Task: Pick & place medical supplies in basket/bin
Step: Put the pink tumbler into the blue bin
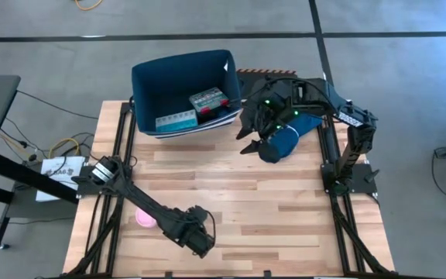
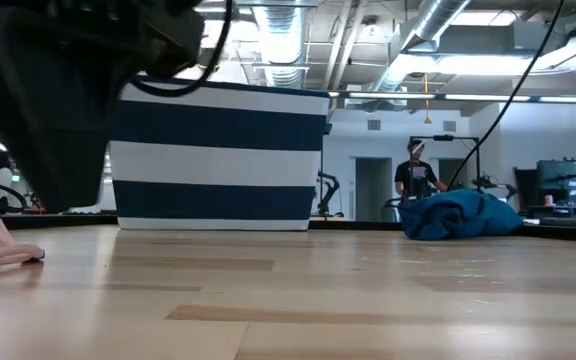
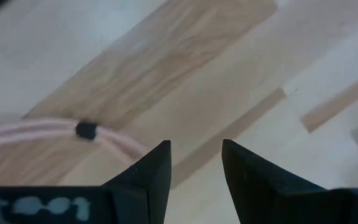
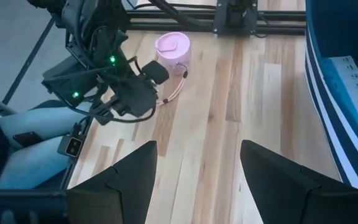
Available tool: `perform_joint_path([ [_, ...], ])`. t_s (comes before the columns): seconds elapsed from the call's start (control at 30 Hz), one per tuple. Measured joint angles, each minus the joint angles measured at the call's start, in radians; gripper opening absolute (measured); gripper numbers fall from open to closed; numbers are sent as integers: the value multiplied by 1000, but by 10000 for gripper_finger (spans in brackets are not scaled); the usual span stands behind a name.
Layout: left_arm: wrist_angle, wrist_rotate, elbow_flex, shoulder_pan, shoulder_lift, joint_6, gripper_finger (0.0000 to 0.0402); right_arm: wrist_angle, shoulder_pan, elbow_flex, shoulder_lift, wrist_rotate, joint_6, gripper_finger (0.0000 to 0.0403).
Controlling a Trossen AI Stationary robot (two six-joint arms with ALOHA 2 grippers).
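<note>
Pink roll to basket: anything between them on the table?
Bare wood only between the pink roll and the basket; the high view shows it. Left gripper sits beside the roll.

Bench [image 1: 246, 201]: pale wood planks, smooth, low sheen. Basket [image 1: 149, 85]: navy, cloth-like, soft matt walls, white-striped outside. Blue bundle [image 1: 285, 139] under the right hand [image 1: 255, 139]: matt crumpled cloth. Pink roll [image 4: 172, 46] beside the left hand [image 1: 200, 240]: smooth, plastic-looking.

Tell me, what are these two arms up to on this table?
They are sorting medical supplies into the navy bin, which already holds a few boxes. The left gripper, open and empty, is low over the table's near edge by a pink roll with a thin cord. The right gripper, open too, is by the bin, above a blue bundle.
</note>
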Motion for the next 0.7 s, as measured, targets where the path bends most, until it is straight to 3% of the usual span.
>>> perform_joint_path([
  [0.4,-58,-139,0,-54,0,-141,132,0,0,0,0,0,-11,225],
  [0.7,56,-94,-104,-70,-1,-195,132,-1,0,0,0,0,-12,225],
])
